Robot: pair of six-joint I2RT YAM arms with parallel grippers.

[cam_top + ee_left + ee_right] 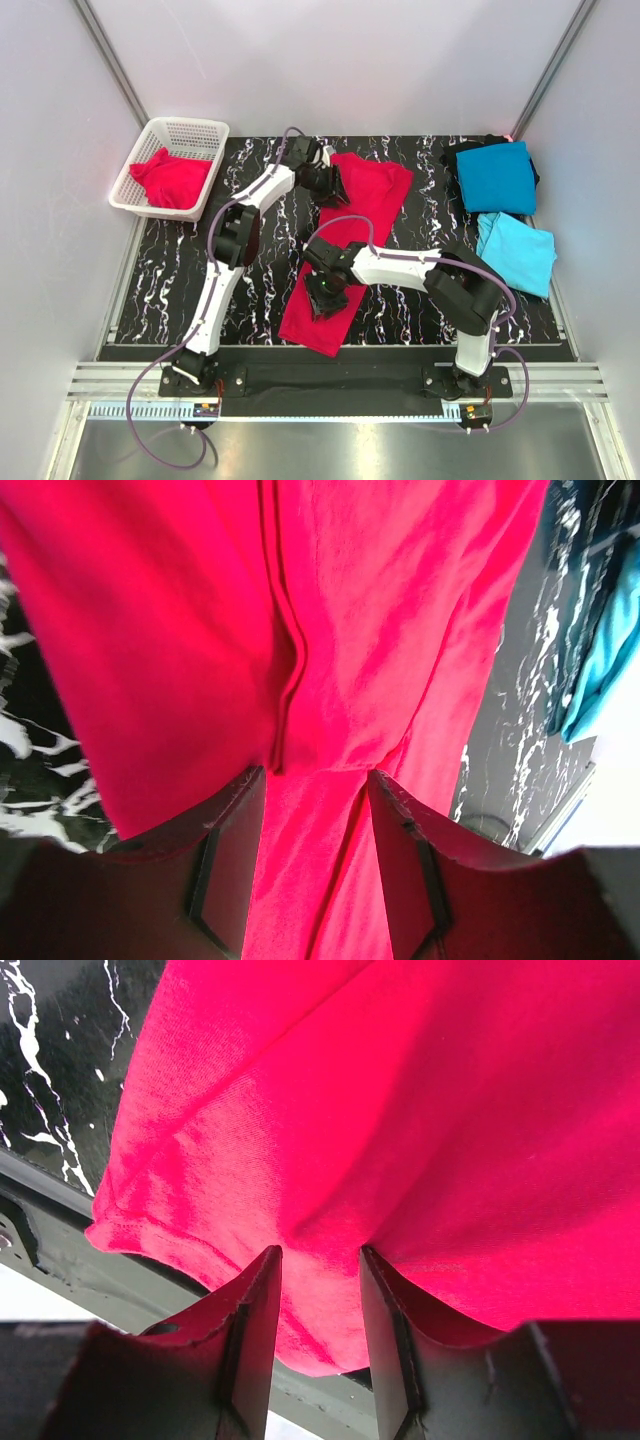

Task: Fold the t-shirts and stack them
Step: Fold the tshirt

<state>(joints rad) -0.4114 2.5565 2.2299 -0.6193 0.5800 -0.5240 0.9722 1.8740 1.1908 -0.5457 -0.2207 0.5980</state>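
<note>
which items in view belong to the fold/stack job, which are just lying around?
Job:
- red t-shirt mid-table
- crumpled red t-shirt at far left
- teal-blue t-shirt, folded
- sky-blue t-shirt

Lying about:
- white mesh basket, holding the crumpled red one

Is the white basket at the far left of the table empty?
No, a crumpled red t-shirt lies inside the white basket.

white mesh basket (190, 130), black marbled tabletop (170, 280)
</note>
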